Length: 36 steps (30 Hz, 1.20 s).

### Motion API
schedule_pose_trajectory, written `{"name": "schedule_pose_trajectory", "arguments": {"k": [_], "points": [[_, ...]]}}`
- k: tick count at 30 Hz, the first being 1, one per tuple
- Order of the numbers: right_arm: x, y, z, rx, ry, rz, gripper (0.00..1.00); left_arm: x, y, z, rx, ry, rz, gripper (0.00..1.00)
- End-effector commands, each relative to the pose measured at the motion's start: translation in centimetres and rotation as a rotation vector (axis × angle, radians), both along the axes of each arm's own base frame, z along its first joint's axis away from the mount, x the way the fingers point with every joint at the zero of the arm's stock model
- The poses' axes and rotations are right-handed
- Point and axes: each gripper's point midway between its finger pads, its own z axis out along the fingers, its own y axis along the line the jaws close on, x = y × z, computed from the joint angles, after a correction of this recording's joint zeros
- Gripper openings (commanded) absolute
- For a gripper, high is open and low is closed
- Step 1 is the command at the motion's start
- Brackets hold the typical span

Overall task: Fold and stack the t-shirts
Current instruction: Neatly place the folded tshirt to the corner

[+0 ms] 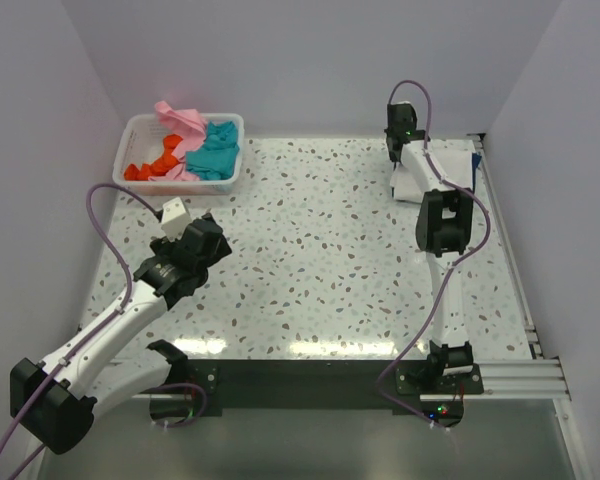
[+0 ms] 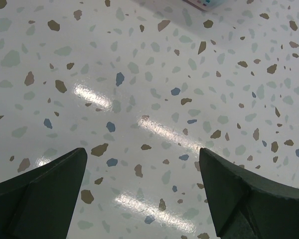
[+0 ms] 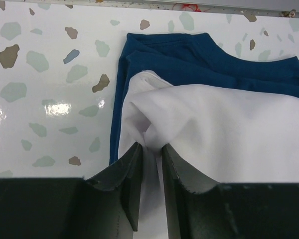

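- As seen overhead, pink, teal and orange cloth t-shirts fill the white slotted plastic basket.
- Left wrist: left end effector spread apart over speckled worktop.
- Right wrist: right end effector clamps plain white cloth t-shirt atop navy blue cloth t-shirt, probably stacking.

In white basket, far left: pink t-shirt, teal t-shirt, orange t-shirt. By right gripper, far right: white t-shirt.

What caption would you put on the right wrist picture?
Right gripper pinches the white t-shirt lying on the blue t-shirt.
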Motion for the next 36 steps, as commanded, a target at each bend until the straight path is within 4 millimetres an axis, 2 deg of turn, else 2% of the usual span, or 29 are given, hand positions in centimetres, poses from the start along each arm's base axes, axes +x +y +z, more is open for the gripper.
{"name": "schedule_pose_trajectory", "arguments": {"k": [1, 2, 3, 7, 15, 17, 21, 27, 33, 36], "points": [[1.4, -0.6, 2.0, -0.053, -0.067, -0.012, 0.25, 0.2, 0.7, 0.5, 0.009, -0.025, 0.033, 1.0], [1.4, -0.7, 2.0, -0.055, -0.066, -0.014, 0.16, 0.2, 0.7, 0.5, 0.008, -0.026, 0.033, 1.0], [1.4, -0.6, 1.8, -0.059, -0.061, -0.007, 0.12, 0.1, 0.7, 0.5, 0.01, -0.024, 0.033, 1.0], [1.9, -0.7, 2.8, -0.051, -0.095, -0.015, 0.01, -0.1, 0.9, 0.3, 0.01, -0.02, 0.046, 1.0], [2.7, -1.5, 7.0, -0.012, -0.235, -0.105, 0.0, -0.2, 1.1, 0.5, 0.01, -0.027, 0.056, 1.0], [2.8, -1.7, 7.3, -0.006, -0.251, -0.114, 0.0, -0.2, 1.2, 0.3, 0.013, -0.021, 0.056, 1.0], [3.1, -2.3, 7.1, 0.002, -0.27, -0.144, 0.0, -0.2, 1.2, 0.4, 0.013, -0.025, 0.061, 1.0], [4.1, -1.9, 6.3, 0.061, -0.304, -0.158, 0.0, -0.3, 1.4, 0.1, 0.022, -0.019, 0.07, 1.0], [4.7, -0.8, 4.0, 0.107, -0.28, -0.133, 0.0, -0.3, 1.5, -0.2, 0.03, -0.005, 0.073, 1.0], [4.3, -1.0, 2.8, 0.094, -0.248, -0.132, 0.15, -0.3, 1.5, 0.0, 0.028, -0.009, 0.072, 1.0]]}}
